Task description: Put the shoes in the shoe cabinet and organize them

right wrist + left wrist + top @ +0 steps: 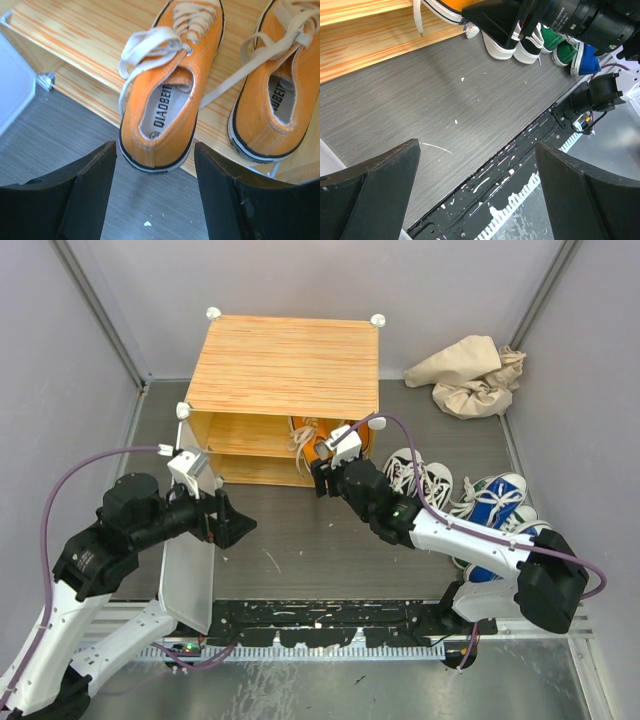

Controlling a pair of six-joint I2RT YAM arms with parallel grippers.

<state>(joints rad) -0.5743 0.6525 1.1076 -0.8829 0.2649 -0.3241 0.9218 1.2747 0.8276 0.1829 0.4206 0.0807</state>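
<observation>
The shoe cabinet [283, 365] stands at the far middle of the grey table [300, 550]. Its white door [188, 575] is open at the left, under the left arm. The pair of orange sneakers [312, 445] sits on the cabinet's upper wood-grain shelf, toes in and heels out.

In the right wrist view, the heel of the left orange shoe [167, 100] overhangs the shelf's front edge. Its loose laces hang on the side away from the other orange shoe [272, 100].

The right gripper [322, 480] hovers just in front of that shelf. Its fingers [92, 192] are spread wide on either side of the overhanging heel and hold nothing.

The left gripper [238, 525] hangs over bare table beside the door. It is also spread wide and empty, its fingers [375, 195] well apart.

The other shoes lie on the table to the right of the cabinet. The white-and-black sneakers [418, 475] are nearest it, then the green sneakers [565, 50], which the right arm mostly hides from above. The blue sneakers [497, 502] are farthest right. One more blue shoe may lie under the right arm's elbow, but I can't tell.

A crumpled beige cloth bag [470, 375] rests in the far right corner.
</observation>
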